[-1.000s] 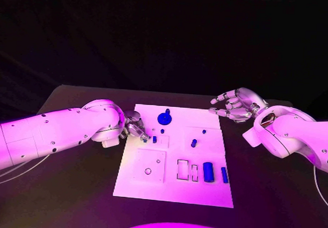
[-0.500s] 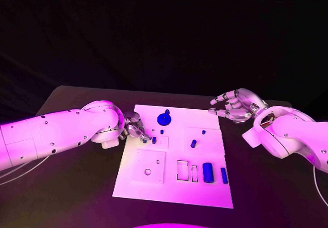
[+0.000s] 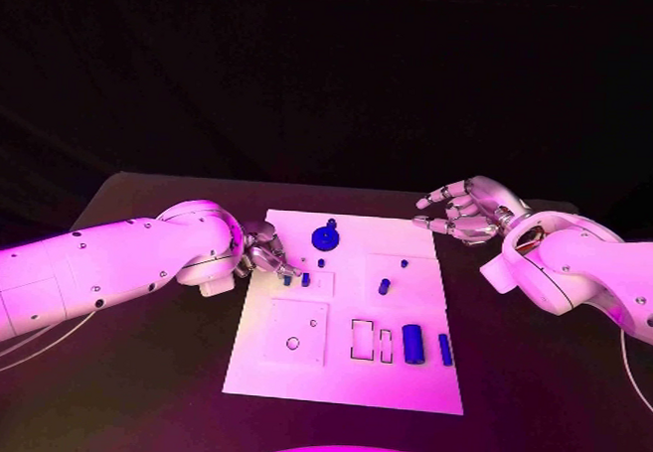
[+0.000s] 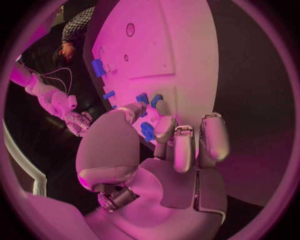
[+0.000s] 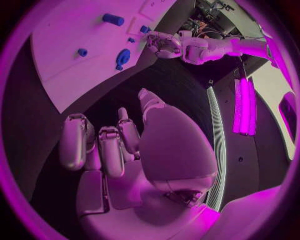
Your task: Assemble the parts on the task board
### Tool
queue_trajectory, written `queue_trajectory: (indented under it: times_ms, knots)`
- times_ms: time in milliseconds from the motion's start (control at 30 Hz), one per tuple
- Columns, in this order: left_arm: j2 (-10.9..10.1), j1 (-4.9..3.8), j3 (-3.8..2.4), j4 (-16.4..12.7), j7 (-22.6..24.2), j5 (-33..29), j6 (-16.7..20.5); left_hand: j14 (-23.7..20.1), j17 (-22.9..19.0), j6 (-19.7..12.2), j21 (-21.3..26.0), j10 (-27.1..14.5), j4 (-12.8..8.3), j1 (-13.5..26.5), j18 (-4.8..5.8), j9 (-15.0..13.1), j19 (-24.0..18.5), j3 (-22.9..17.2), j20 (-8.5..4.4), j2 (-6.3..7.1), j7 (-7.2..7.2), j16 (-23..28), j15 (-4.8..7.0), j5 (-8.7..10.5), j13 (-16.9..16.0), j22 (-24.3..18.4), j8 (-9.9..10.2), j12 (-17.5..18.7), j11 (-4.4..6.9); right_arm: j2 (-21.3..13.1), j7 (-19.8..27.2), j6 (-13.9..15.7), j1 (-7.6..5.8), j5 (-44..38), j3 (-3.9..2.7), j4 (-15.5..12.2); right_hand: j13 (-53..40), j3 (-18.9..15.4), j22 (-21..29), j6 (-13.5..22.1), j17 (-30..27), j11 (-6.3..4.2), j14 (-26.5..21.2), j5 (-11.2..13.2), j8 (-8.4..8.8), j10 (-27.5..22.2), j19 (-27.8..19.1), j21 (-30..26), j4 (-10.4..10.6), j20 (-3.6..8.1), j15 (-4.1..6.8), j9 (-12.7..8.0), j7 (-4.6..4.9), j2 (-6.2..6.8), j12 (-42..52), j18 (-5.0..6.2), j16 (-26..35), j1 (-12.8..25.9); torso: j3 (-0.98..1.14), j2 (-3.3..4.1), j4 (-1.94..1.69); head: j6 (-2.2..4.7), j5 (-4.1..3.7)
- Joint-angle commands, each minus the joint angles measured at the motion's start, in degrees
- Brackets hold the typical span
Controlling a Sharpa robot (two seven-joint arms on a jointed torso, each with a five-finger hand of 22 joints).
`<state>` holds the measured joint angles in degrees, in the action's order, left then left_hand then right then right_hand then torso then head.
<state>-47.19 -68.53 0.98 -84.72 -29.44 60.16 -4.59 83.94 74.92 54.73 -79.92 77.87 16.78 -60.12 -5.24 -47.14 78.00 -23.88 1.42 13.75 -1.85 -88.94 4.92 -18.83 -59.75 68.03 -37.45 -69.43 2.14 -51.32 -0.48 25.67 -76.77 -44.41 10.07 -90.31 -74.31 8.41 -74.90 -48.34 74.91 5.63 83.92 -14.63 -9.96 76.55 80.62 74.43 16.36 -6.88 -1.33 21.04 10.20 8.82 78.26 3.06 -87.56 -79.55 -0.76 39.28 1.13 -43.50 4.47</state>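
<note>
Two hands frame the board (image 3: 343, 378), and the account runs from its left edge to its right. At the left edge, about level with the board's upper third, the left hand (image 3: 264, 254) has its fingers curled down over a small blue part; in the left wrist view a blue piece (image 4: 147, 131) sits right at the fingertips (image 4: 165, 126), seemingly standing in its plate, not pinched between thumb and finger, though contact cannot be fully ruled out. Just inboard of that hand lies a short peg (image 3: 306, 279), its long axis running toward the board's far edge. Further in, near the far edge, the round knob (image 3: 326, 235) stands with its stem pointing away from the robot. Right of centre a small peg (image 3: 386, 284) lies tilted, and near the right edge by the near half two bars (image 3: 414, 343) lie side by side, long axes toward the far edge. Off the board's far right corner the right hand (image 3: 468, 213) hovers above the table, fingers loosely apart, holding nothing. The likely risk is at the left: a thin pinch on so small a piece could let it twist or slip, and a tilted piece would probably jam at its hole or knock the neighbouring peg.
</note>
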Motion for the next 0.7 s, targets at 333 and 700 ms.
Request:
queue_trajectory:
  times_ms: [333, 700]
  knots:
    - [-1.1, -0.21, -2.66, -2.1, 4.3, -3.0, 6.7, 4.5, 10.1, -6.0, 3.0, -6.8, -0.1, -2.0, -0.36, 0.2, -3.4, 3.3, 1.18, -0.88, -2.30, 1.5, -1.37, -0.51, 8.8, -5.0, 2.4, 6.6, -2.03, 0.1, 0.9, -0.4, 0.09, 0.0, 0.00, 0.3, 0.0, 0.4, -2.3, -0.2, 7.2, -0.39, 4.2, 0.1, -0.13, 0.1, -0.3, -0.3, 0.1, -0.04, 0.40, 0.0, -0.10, -0.08, -0.3, 1.04, 0.4, 0.4, 0.00, 0.03, 0.00, 0.05, -0.15]
    - [-0.3, -0.32, -3.07, -3.2, 13.4, -1.3, 10.0, 0.1, 0.7, -12.1, 11.1, -19.7, -0.4, -11.1, -2.90, 3.1, -12.1, 2.9, 3.27, -1.23, -5.36, 6.9, -3.95, -0.82, 20.9, -17.8, 5.2, 16.0, -4.77, 0.0, 0.9, -0.3, 0.12, 0.0, 0.00, 0.4, 0.0, 0.4, -2.3, -0.2, 7.2, -0.39, 4.2, 0.1, -0.13, 0.1, -0.3, -0.3, 0.1, -0.04, 0.40, 0.0, -0.10, -0.08, -0.3, 1.04, 0.4, 0.4, 0.09, 0.04, -0.01, 0.14, -0.24]
